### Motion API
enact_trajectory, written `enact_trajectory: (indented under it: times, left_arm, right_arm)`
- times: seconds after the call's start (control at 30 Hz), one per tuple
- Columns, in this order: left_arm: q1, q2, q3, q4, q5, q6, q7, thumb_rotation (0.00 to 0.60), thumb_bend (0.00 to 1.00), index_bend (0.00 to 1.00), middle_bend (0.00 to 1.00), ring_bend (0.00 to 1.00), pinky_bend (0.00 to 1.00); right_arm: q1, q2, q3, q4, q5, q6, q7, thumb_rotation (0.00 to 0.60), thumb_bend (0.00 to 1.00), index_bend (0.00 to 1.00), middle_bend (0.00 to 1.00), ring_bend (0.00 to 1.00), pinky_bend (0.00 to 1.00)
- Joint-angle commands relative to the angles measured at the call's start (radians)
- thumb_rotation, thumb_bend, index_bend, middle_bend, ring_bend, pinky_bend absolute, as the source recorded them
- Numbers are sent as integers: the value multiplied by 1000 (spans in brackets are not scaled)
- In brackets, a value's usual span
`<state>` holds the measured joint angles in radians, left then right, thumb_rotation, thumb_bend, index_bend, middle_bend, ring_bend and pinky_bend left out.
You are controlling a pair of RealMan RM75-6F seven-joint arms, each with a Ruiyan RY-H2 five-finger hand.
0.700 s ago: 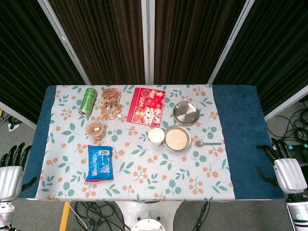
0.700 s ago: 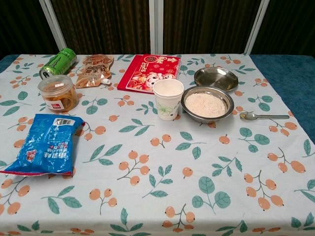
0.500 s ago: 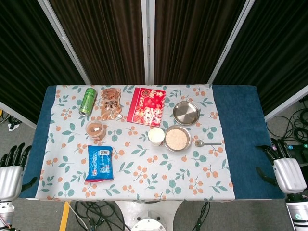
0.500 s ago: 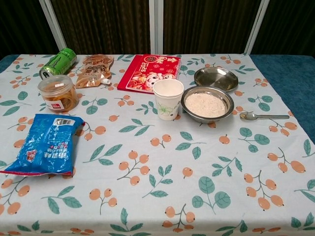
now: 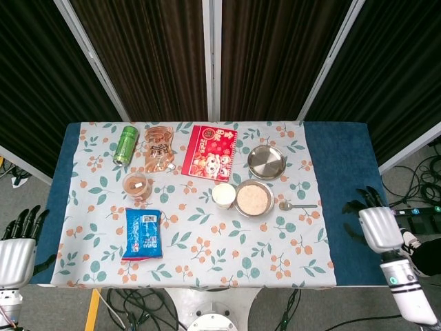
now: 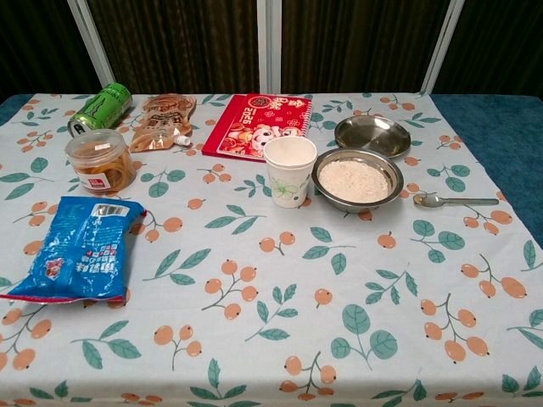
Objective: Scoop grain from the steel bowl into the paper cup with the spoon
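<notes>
A steel bowl point(image 5: 253, 198) point(image 6: 357, 180) full of pale grain sits right of centre on the floral cloth. A white paper cup point(image 5: 223, 195) point(image 6: 289, 171) stands upright just to its left, touching or nearly touching it. The metal spoon point(image 5: 298, 205) point(image 6: 454, 200) lies flat on the cloth to the bowl's right, bowl end toward the steel bowl. My right hand point(image 5: 375, 222) hovers open over the table's blue right edge, well right of the spoon. My left hand point(image 5: 18, 247) stays open off the table's left front corner. Neither hand shows in the chest view.
An empty steel dish point(image 5: 267, 161) sits behind the grain bowl. Further left lie a red booklet point(image 5: 209, 152), a brown pouch point(image 5: 158, 147), a green can point(image 5: 126, 144) on its side, a plastic jar point(image 5: 136, 186) and a blue snack bag point(image 5: 143, 234).
My right hand has moved left and forward, from beside the table to above its blue right edge. My left hand has not moved. Nothing on the table has shifted.
</notes>
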<state>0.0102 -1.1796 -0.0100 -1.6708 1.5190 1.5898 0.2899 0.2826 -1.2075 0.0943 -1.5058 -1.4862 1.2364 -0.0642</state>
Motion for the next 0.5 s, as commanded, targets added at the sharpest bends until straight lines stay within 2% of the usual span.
enact_trajectory:
  times: [0.03, 0.2, 0.5]
  left_arm:
    - [3, 0, 1, 3, -1, 1, -8, 600, 61, 166, 162, 95, 204]
    - [5, 4, 1, 11, -14, -9, -29, 600, 60, 166, 162, 95, 204]
    - [-4, 4, -3, 19, -22, -30, -41, 600, 61, 166, 162, 95, 204]
  right_arm:
    - [132, -154, 42, 127, 117, -190, -143, 600, 226, 505, 463, 144, 102]
    - [198, -280, 53, 264, 186, -281, -214, 600, 228, 540, 464, 144, 102]
    - [240, -382, 43, 418, 205, -304, -252, 600, 249, 572, 492, 144, 78]
